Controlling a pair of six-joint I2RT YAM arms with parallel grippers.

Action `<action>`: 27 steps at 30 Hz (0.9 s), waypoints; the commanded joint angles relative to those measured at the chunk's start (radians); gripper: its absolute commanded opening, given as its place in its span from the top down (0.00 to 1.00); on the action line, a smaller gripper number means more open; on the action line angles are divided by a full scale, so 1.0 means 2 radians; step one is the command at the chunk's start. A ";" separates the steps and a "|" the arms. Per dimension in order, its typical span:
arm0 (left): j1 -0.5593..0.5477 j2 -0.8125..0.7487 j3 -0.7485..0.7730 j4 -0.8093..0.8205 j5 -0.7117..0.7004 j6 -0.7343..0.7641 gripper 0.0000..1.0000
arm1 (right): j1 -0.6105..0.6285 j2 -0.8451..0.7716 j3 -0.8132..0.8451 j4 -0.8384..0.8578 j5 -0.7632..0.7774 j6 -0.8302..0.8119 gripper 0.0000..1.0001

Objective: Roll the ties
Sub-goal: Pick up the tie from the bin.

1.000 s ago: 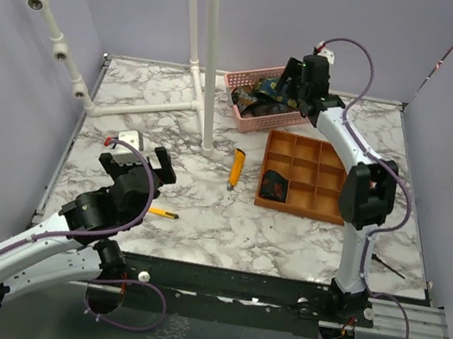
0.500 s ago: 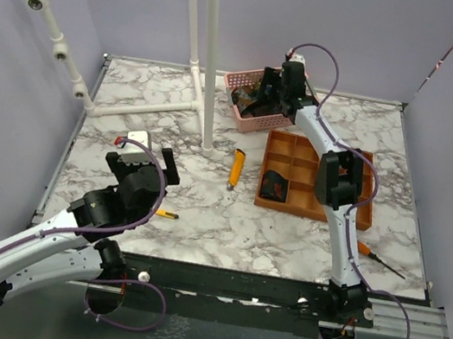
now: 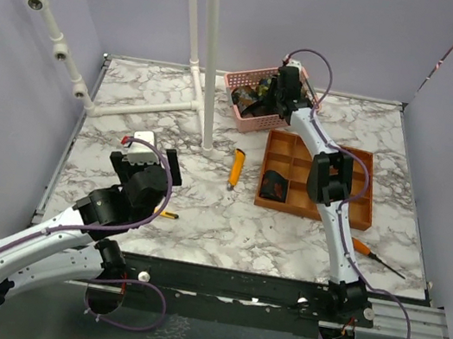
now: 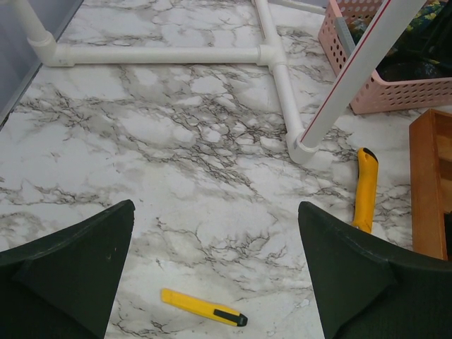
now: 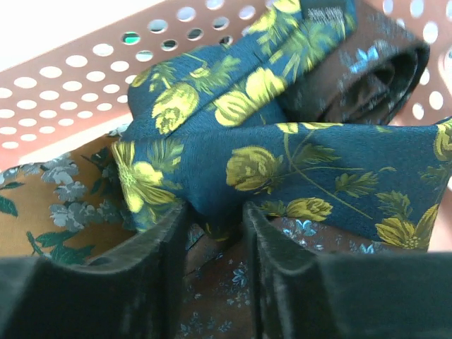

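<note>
Several ties lie heaped in the pink basket (image 3: 248, 121) at the back of the table. My right gripper (image 3: 270, 94) reaches down into it. In the right wrist view its jaws (image 5: 215, 212) are pinched on a fold of the navy tie (image 5: 311, 162) with yellow flowers, above a brown tie (image 5: 226, 282) with small blue flowers. A dark coiled tie (image 5: 367, 78) sits behind, an orange-brown one (image 5: 49, 205) to the left. One rolled tie (image 3: 276, 184) rests in the wooden tray (image 3: 307, 212). My left gripper (image 3: 157, 166) hovers open over the near left table, holding nothing.
A yellow-orange utility knife (image 3: 235, 168) lies left of the tray, and a small yellow cutter (image 4: 203, 308) lies between my left fingers' view. An orange screwdriver (image 3: 370, 252) lies at the near right. The white PVC frame (image 3: 210, 88) stands left of the basket.
My right arm has reached further left and down into the basket, and its jaws have closed from wide open onto the navy tie. The left arm has shifted slightly right, still open.
</note>
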 commanded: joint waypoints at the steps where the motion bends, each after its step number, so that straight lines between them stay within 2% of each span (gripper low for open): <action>1: -0.004 -0.009 -0.006 0.000 0.002 0.007 0.01 | -0.017 0.008 0.012 -0.027 0.014 0.009 0.73; 4: -0.004 -0.010 -0.006 0.000 -0.001 0.006 0.01 | -0.020 -0.024 -0.008 -0.005 -0.005 0.009 0.93; 7: -0.004 -0.010 -0.005 0.000 -0.004 0.004 0.01 | -0.021 -0.060 -0.012 0.011 -0.036 0.022 1.00; 16: -0.005 -0.040 -0.005 0.001 -0.010 0.000 0.01 | -0.021 -0.238 -0.084 0.055 -0.093 0.045 1.00; 23: -0.004 -0.069 -0.005 0.001 -0.007 -0.004 0.01 | -0.013 -0.416 -0.184 0.033 -0.172 0.076 1.00; 27: -0.005 -0.088 -0.006 0.002 -0.001 -0.007 0.01 | 0.018 -0.501 -0.199 -0.039 -0.217 0.062 1.00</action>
